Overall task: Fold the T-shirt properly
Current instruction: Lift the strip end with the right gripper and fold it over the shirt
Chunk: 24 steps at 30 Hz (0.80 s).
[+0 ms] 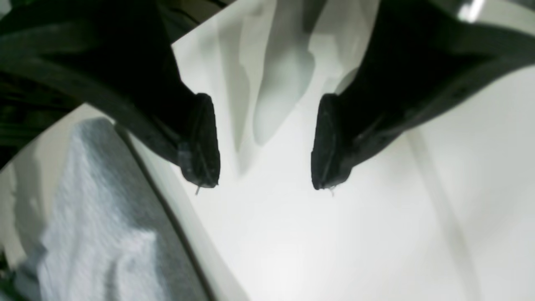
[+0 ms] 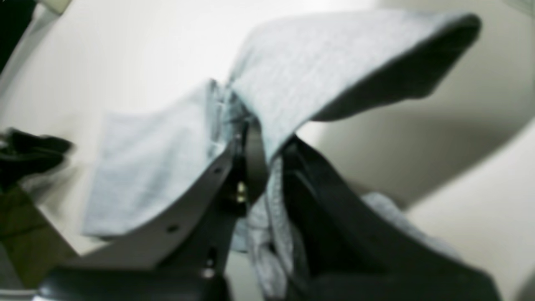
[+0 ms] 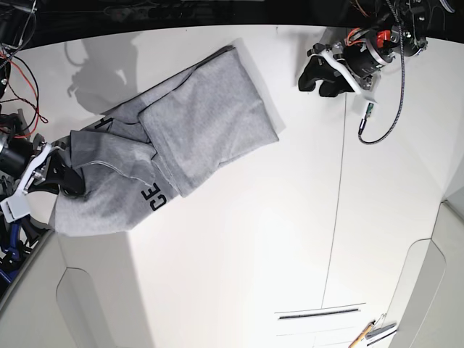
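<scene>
At nine o'clock, the T-shirt (image 3: 196, 130) hem is pinched by the right gripper (image 3: 64, 176) for folding; left gripper (image 3: 324, 75) is held apart, idle at one o'clock

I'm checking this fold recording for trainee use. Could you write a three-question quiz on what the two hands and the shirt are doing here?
1. True or false: the left hand is closed on cloth.
2. What does the right hand hold? A) a cable B) the T-shirt C) nothing
3. Fill in: black lettering shows on the shirt near the ____ hand.

Key: 1 false, its fingers stand apart over the bare white table. 2 B. 3 right.
</scene>
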Each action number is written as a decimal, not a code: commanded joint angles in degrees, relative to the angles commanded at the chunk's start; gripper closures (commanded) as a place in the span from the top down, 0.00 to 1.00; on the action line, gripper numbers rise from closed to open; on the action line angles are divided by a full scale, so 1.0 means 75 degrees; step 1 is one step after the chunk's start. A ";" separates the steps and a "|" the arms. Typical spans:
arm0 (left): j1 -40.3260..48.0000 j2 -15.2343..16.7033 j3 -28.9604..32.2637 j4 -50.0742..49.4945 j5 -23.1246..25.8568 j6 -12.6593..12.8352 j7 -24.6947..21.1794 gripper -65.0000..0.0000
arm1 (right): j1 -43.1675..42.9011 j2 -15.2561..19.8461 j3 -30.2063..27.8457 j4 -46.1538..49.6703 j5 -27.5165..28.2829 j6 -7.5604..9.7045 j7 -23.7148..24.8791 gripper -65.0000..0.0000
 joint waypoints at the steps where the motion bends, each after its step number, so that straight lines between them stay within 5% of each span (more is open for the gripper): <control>1: -0.0041 0.0000 0.0090 -0.0047 -0.0009 0.0000 -0.0006 0.60 | -0.0009 -0.0178 -0.0154 0.0300 -0.0023 0.0000 -0.0003 0.00; 8: -0.0192 -0.0006 0.0233 -0.0219 -0.0006 0.0000 0.0006 0.60 | -0.0189 -0.1571 -0.2766 0.1475 -0.1110 -0.0009 -0.0076 0.00; 12: -0.0195 -0.0009 0.0233 -0.0219 -0.0009 0.0003 0.0032 0.60 | -0.0195 -0.1839 -0.4584 0.1014 -0.2369 -0.0064 0.0239 0.00; 13: -0.0195 -0.0009 0.0233 -0.0216 -0.0009 0.0003 0.0032 0.60 | -0.0195 -0.1842 -0.4966 0.0828 -0.2626 -0.0067 0.0519 0.03; 15: -0.0198 -0.0012 0.0233 -0.0216 -0.0012 0.0003 0.0029 0.60 | -0.0195 -0.1842 -0.5613 0.0428 -0.3069 -0.0105 0.1102 0.33; 17: -0.0195 -0.0012 0.0233 -0.0216 -0.0009 0.0003 0.0032 0.60 | -0.0192 -0.1845 -0.6105 0.0172 -0.3168 -0.0125 0.1402 0.50; 24: -0.0192 -0.0012 -0.0009 -0.0125 -0.0600 -0.0012 0.0539 0.60 | 0.0149 -0.2285 -0.6630 0.0219 -0.3144 -0.0122 0.1501 0.51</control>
